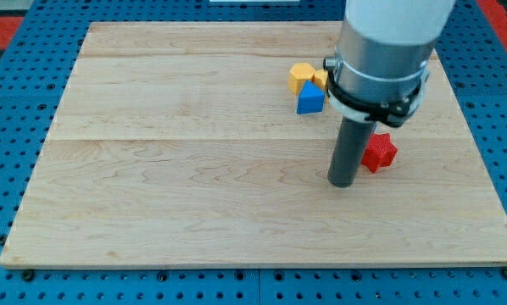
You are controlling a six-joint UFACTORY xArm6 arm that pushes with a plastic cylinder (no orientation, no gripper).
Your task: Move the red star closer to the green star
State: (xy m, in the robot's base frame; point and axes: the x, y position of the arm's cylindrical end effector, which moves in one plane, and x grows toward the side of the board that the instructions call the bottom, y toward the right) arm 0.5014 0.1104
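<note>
The red star (379, 152) lies on the wooden board right of centre. My tip (342, 182) rests on the board just left of and slightly below the red star, close to it or touching it. The rod rises into the wide grey arm body, which covers the board's upper right. No green star shows; it may be hidden behind the arm.
A blue block (309, 99) sits above my tip, touching a yellow block (301, 76) at its upper left. Another yellow block (321, 80) shows partly beside the arm. The wooden board (194, 169) lies on a blue pegboard (16, 102).
</note>
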